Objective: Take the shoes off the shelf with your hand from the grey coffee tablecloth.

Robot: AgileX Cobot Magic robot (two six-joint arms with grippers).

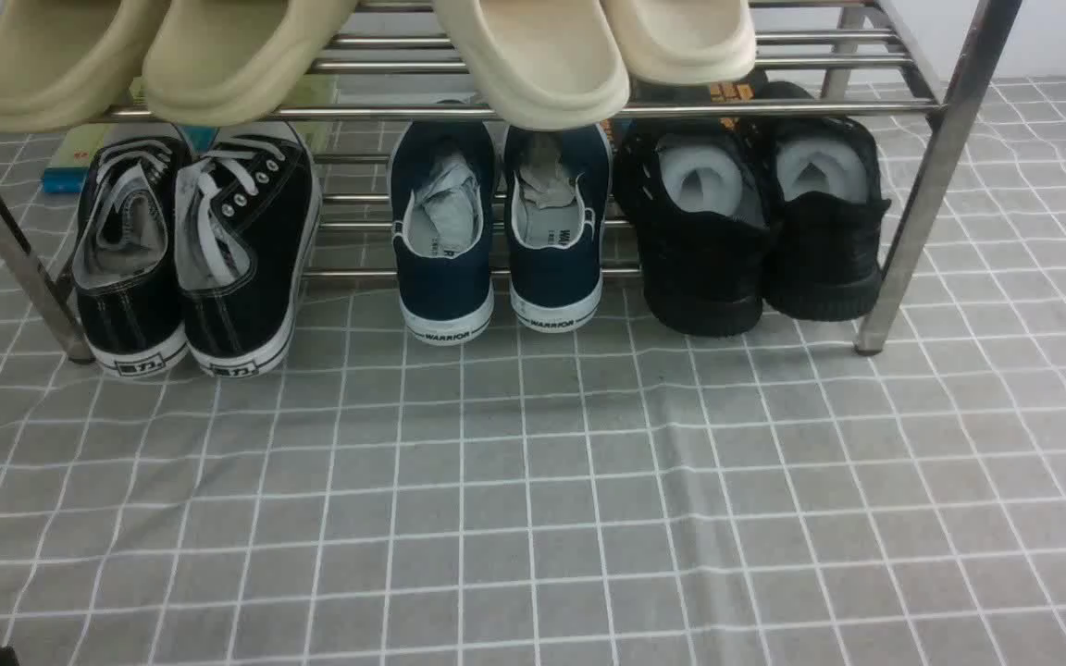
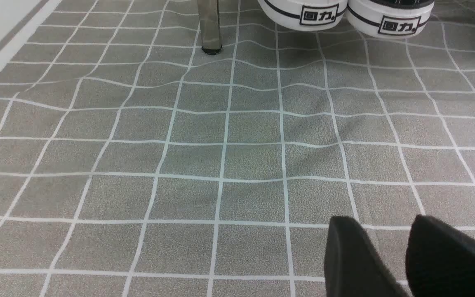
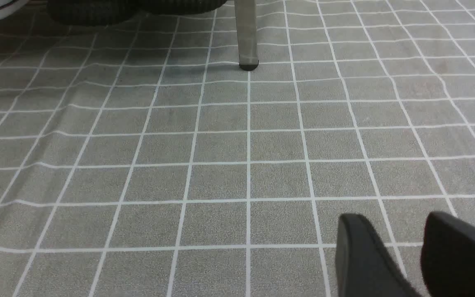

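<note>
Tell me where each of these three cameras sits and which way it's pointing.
Front view: between the arms, facing forward at the shoe rack on the grey checked tablecloth; barely any robot visible.
Left wrist view: on the left arm, looking across the cloth at a rack leg and the black canvas sneakers' white heels; the open left gripper shows.
Right wrist view: on the right arm, facing another rack leg and the all-black knit sneakers' soles; the open right gripper shows.
Front and right wrist share the knit sneakers.
</note>
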